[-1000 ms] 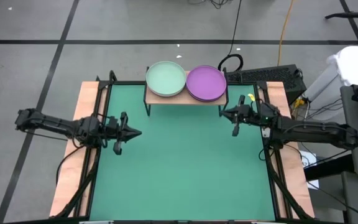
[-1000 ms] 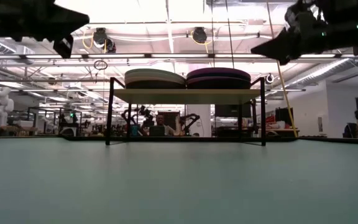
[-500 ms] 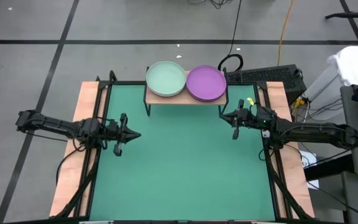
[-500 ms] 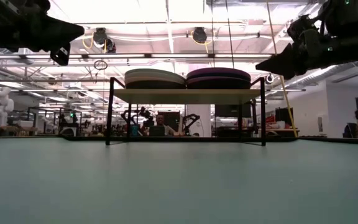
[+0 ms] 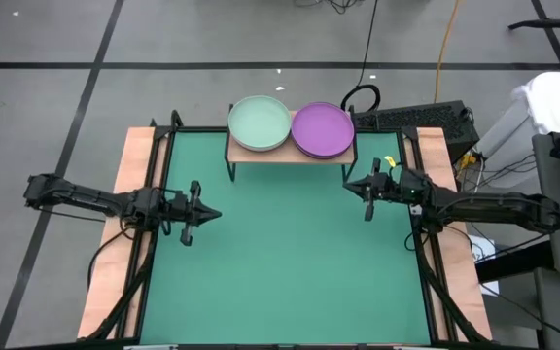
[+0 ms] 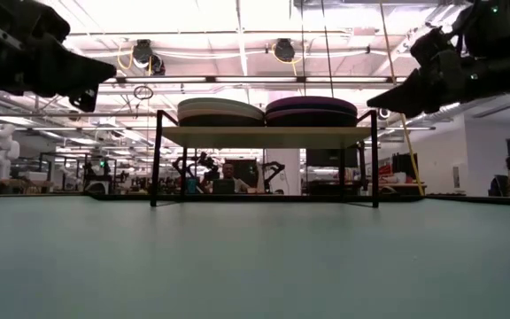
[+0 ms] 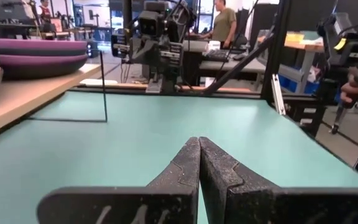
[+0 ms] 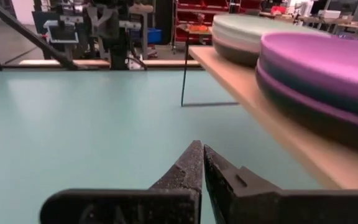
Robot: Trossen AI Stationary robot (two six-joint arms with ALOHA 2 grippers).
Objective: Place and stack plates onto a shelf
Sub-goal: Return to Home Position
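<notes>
One shelf (image 5: 290, 156) bearing two plate stacks (mint-topped stack (image 5: 260, 122), purple-topped stack (image 5: 322, 129)), left gripper (image 5: 214, 211) hovering over the table (image 5: 290, 272) at left, right gripper (image 5: 350, 182) hovering near shelf's right end, both pinched closed, holding nothing.

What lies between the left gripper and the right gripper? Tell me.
Only bare green table mat, as the high view shows, between the left gripper and the right gripper; both are shut.

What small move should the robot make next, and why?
Probably draw the right gripper back from the shelf toward its own side: the mint green plate and purple plate top stacks there, and both it and the left gripper are shut, empty.
</notes>
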